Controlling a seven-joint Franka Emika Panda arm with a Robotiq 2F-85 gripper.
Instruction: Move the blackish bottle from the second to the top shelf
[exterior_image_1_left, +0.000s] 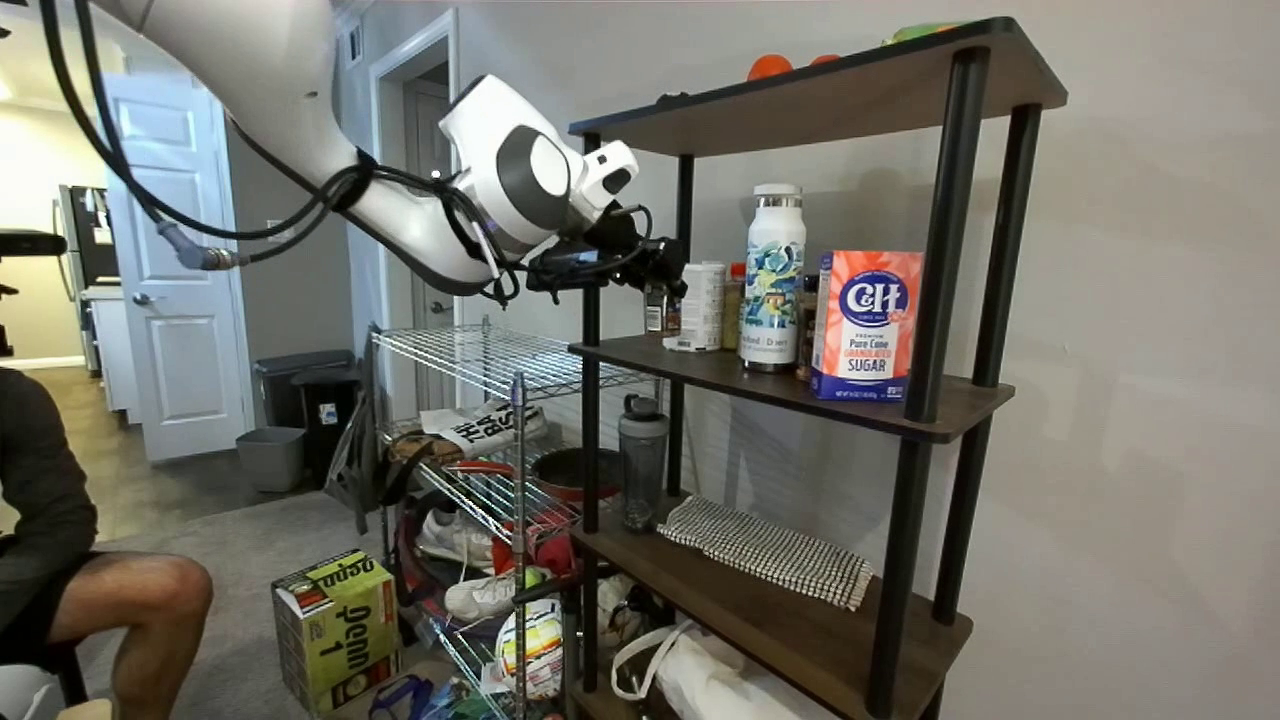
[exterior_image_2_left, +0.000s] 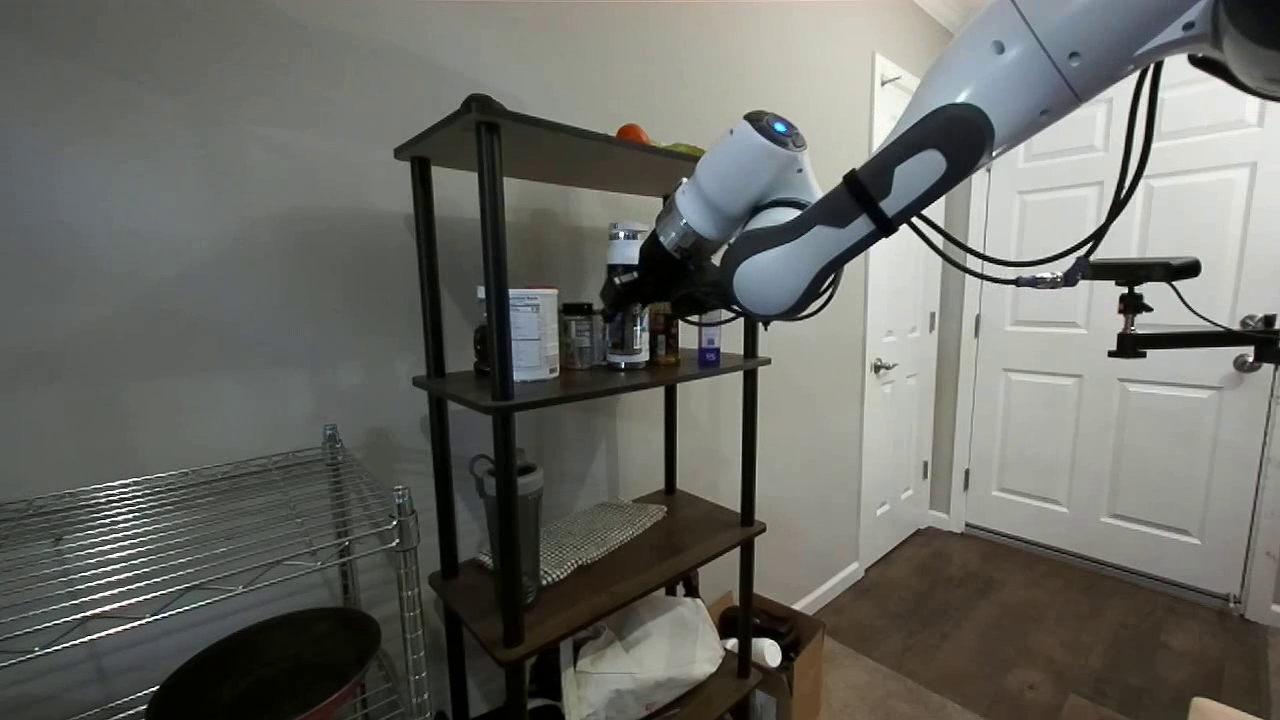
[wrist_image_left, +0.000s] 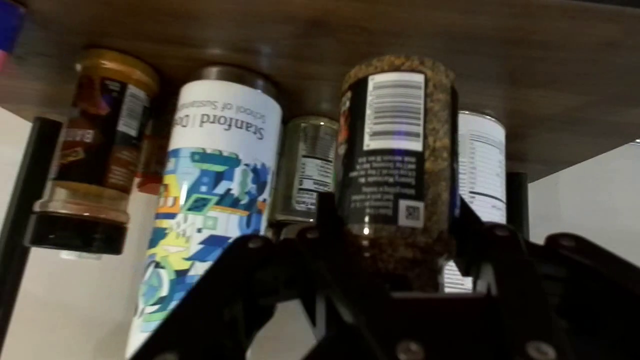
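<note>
The blackish bottle (wrist_image_left: 400, 150) has a black label, a barcode and brown grainy contents. It stands inverted in the wrist view. My gripper (wrist_image_left: 395, 220) has one finger against each side of it and is shut on it. In an exterior view, the gripper (exterior_image_1_left: 665, 278) is at the left end of the second shelf (exterior_image_1_left: 930, 418), with the bottle (exterior_image_1_left: 656, 312) below its fingers. The bottle looks raised a little above the shelf surface. The top shelf (exterior_image_1_left: 830, 105) is above the gripper. In an exterior view, the gripper (exterior_image_2_left: 618, 292) partly covers the tall flask.
A patterned white flask (exterior_image_1_left: 773, 280), a white canister (exterior_image_1_left: 703, 305), spice jars (wrist_image_left: 92, 150) and a sugar box (exterior_image_1_left: 868, 325) stand on the second shelf. Orange round things (exterior_image_1_left: 769, 67) and a green thing (exterior_image_1_left: 920, 32) lie on the top shelf. Black posts (exterior_image_1_left: 948, 230) hold up the shelves.
</note>
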